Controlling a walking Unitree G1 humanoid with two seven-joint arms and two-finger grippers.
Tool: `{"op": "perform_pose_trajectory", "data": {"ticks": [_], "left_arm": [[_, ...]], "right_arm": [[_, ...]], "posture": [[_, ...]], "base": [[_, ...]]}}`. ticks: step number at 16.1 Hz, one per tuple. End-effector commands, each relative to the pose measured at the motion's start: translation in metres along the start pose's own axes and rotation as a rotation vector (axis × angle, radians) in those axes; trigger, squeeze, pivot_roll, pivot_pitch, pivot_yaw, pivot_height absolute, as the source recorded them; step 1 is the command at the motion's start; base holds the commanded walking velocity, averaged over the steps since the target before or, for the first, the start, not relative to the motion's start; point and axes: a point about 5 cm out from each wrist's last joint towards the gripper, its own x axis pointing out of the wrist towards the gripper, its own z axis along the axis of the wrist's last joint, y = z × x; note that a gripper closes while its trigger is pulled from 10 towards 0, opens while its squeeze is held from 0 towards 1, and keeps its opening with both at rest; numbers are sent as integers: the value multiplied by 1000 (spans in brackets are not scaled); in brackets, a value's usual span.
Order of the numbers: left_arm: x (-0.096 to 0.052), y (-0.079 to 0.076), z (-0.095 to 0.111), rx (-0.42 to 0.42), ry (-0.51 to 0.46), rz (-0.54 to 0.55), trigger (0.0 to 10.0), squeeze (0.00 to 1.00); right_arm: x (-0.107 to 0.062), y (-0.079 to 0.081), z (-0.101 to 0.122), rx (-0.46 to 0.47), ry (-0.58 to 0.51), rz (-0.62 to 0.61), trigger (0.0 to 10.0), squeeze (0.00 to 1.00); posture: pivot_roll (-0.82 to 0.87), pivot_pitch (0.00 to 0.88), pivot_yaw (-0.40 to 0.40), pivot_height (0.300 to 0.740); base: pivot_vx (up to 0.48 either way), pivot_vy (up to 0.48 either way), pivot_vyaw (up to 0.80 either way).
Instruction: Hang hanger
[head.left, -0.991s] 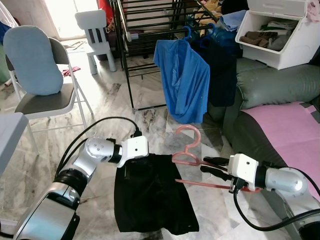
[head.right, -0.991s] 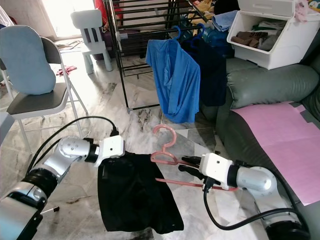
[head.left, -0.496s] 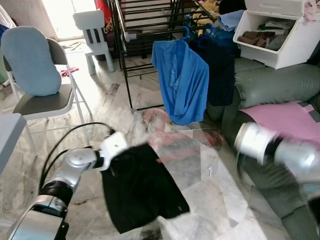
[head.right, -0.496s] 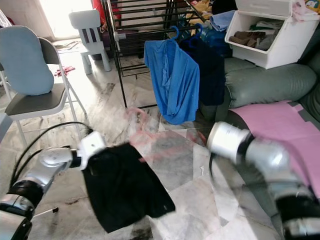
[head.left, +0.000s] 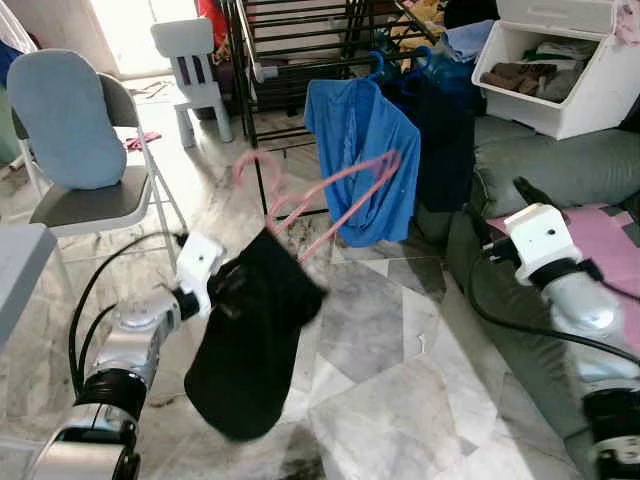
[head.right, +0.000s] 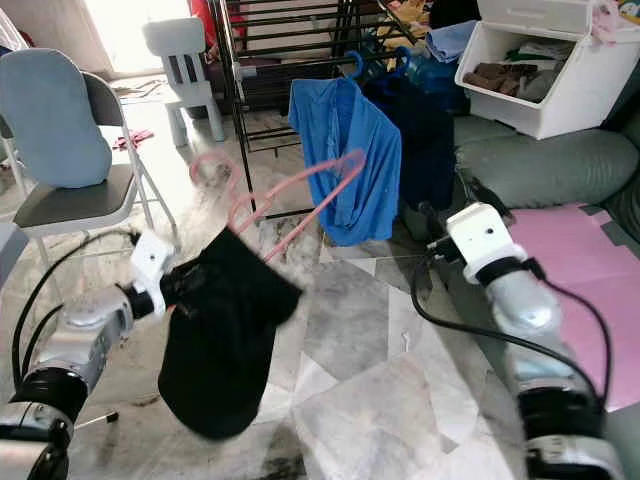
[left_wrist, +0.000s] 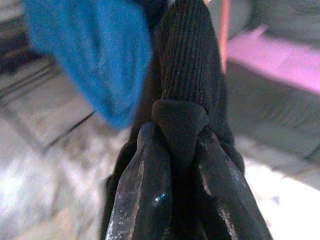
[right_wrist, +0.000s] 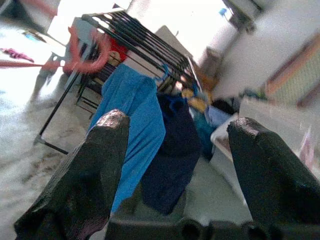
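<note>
Head views: your left gripper (head.left: 222, 283) is clamped on a black garment (head.left: 250, 345) hanging above the marble floor (head.left: 380, 380). The pink hanger (head.left: 320, 200), blurred, rises tilted from the garment's top toward the black rack (head.left: 290, 60), near the blue shirt (head.left: 365, 160) on it. Open floor lies between the chair (head.left: 85, 150) and sofa (head.left: 560, 170).

Left wrist view: fingers (left_wrist: 140, 190) pinch a fold of ribbed black cloth.

Right wrist view: your right gripper (right_wrist: 175, 170) is spread wide, empty, facing the rack and shirt.
</note>
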Motion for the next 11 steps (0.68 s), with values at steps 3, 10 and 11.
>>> {"op": "perform_pose_trajectory", "data": {"ticks": [3, 10, 11], "left_arm": [[0, -15, 31, 101, -68, -214, 0, 0], [5, -44, 66, 264, -81, -461, 0, 0], [9, -46, 75, 275, -109, -460, 0, 0]], "right_arm": [[-6, 30, -23, 136, 124, 74, 10000, 1000], [-16, 83, -39, 291, 281, 412, 10000, 722], [-20, 88, -38, 316, 288, 476, 10000, 325]], "posture": [[-80, 0, 28, 740], [-71, 0, 39, 740], [-71, 0, 39, 740]], "base": [[0, 0, 0], [0, 0, 0], [0, 0, 0]]}}
